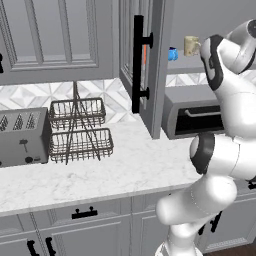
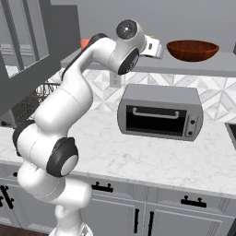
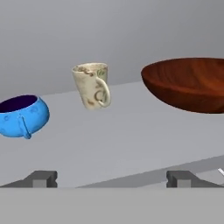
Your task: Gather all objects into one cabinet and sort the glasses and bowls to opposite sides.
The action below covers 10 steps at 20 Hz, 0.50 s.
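On the grey cabinet shelf (image 3: 122, 144) stand a squat bright-blue cup (image 3: 22, 116) at the left, a beige handled mug (image 3: 92, 85) in the middle and a wide red-brown bowl (image 3: 188, 85) at the right. My gripper (image 3: 111, 179) is open and empty, in front of the shelf edge, facing the gap between mug and bowl. From the right base view the hand (image 2: 156, 48) sits just left of the bowl (image 2: 192, 50). An orange cup (image 2: 84, 43) peeks out behind my arm. The blue cup (image 1: 172, 53) and mug (image 1: 191, 45) show past the open cabinet door (image 1: 155, 75).
A toaster oven (image 2: 159, 113) stands on the marble counter (image 2: 138, 156) under the shelf. A wire two-tier basket rack (image 1: 77, 130) and a toaster (image 1: 22, 137) sit to the left. The open door's black bar handle (image 1: 137, 65) juts out left of my arm.
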### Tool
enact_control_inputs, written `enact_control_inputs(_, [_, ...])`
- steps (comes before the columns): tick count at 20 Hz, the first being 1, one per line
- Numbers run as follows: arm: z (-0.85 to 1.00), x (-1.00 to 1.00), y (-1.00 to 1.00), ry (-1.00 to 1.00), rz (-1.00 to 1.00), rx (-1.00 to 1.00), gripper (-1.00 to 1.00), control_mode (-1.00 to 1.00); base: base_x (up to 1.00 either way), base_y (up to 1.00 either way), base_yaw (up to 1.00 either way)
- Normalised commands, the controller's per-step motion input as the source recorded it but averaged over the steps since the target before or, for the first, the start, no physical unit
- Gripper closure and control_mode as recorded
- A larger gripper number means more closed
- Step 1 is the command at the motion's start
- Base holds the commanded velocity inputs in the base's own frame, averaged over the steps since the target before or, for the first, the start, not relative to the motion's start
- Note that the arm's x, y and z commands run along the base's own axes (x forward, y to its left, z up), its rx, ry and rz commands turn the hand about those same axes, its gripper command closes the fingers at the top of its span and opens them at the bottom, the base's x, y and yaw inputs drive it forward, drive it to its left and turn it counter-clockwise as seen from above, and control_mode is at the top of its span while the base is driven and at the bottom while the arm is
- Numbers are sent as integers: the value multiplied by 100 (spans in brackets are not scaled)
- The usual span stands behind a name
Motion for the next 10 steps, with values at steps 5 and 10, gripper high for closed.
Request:
enact_control_inputs(5, [-1, 21, 0, -4, 0, 12, -100, -100, 0, 0, 0])
enact_control_inputs(10, [-1, 51, -3, -6, 3, 2, -100, -100, 0, 0, 0])
